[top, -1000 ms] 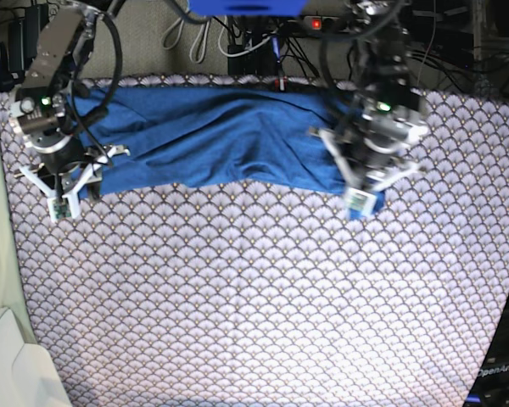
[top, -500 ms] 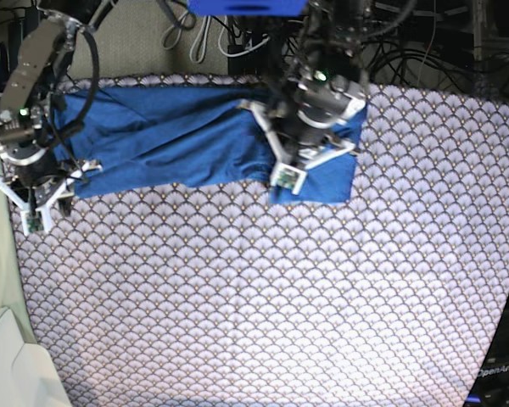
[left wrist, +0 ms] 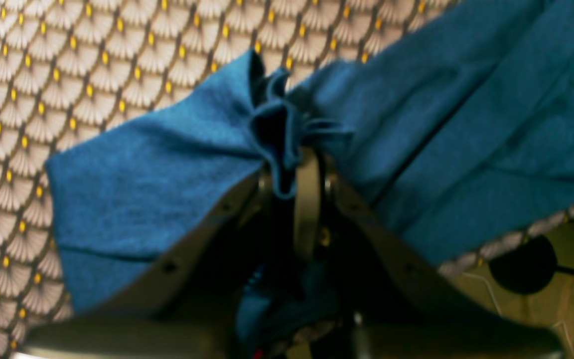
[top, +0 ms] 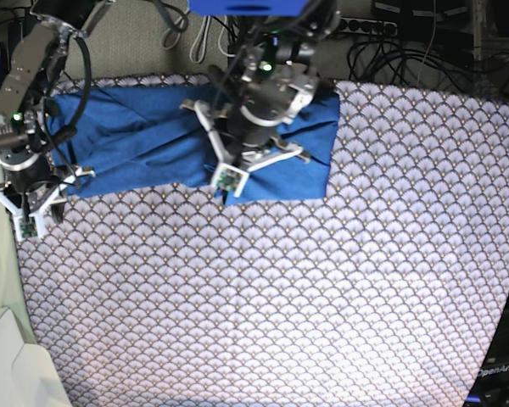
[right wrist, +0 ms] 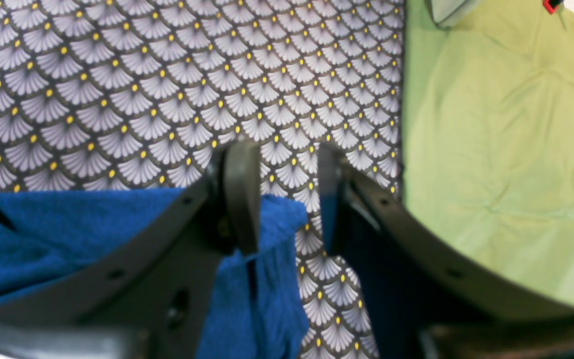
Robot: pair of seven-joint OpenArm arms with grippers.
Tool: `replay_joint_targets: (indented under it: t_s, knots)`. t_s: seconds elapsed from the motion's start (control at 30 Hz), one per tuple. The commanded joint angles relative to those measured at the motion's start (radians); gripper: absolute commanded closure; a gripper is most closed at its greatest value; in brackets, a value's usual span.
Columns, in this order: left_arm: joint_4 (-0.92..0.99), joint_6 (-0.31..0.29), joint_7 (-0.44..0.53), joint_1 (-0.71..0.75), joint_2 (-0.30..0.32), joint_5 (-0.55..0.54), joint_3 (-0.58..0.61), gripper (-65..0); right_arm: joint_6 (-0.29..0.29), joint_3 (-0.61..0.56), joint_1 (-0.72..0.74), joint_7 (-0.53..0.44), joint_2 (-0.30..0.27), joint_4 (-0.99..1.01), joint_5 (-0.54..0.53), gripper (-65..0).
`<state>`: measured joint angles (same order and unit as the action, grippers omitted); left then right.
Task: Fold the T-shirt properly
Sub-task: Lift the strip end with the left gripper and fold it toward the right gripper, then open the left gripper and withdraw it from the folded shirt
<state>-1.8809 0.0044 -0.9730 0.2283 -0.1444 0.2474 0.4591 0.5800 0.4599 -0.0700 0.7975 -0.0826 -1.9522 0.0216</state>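
The T-shirt (top: 161,140) lies bunched along the far edge of the surface (top: 322,297), toward its far left corner, one end doubled over. The left end effector (left wrist: 289,164) is clamped tight on a puckered bunch of its fabric. The right end effector (right wrist: 287,199) hangs with its jaws apart and nothing between them, at the shirt's left end. That small pinch could slip, or drag extra layers along and leave the fold crooked.

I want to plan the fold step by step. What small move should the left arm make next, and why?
Probably keep carrying the pinched edge a little further across, then lower it. The left gripper is shut on a bunched edge of the T-shirt, and the folded part covers only the right portion.
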Motion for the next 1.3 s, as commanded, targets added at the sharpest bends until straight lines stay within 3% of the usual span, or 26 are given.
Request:
replay_joint_targets:
  t_s: [0.0, 0.17, 0.33, 0.67, 0.87, 1.17, 1.27]
  knots:
    - [-0.004, 0.015, 0.015, -0.014, -0.013, -0.039, 0.019, -0.3, 0.001, 0.003, 0.014, -0.025, -0.010, -0.017, -0.005, -20.6]
    - [0.059, 0.118, 0.015, -0.074, -0.013, -0.187, 0.031, -0.3, 0.001, 0.003, 0.014, -0.025, -0.024, -0.016, -0.005, -20.6]
    - [0.085, 0.205, 0.015, -0.103, 0.025, -0.294, 0.057, -0.3, 0.001, 0.003, 0.009, -0.025, -0.030, -0.016, -0.005, -20.6]
    - [0.082, 0.213, 0.001, -0.122, 0.073, -0.426, 0.062, -1.7, 0.002, 0.003, 0.006, -0.025, -0.036, -0.016, -0.005, -20.6]
    - [0.076, 0.217, 0.001, -0.135, 0.125, -0.475, 0.116, -13.1, 0.002, 0.001, 0.006, -0.025, -0.035, -0.016, -0.005, -20.6]
    - [0.042, 0.214, 0.006, -0.135, 0.160, -0.549, 0.105, -30.2, 0.002, 0.003, 0.005, -0.025, -0.032, -0.017, -0.005, -20.6]
    - [-0.035, 0.217, 0.013, -0.135, 0.194, -0.577, 0.097, -32.8, 0.002, 0.004, 0.005, -0.025, -0.032, -0.017, -0.005, -20.6]
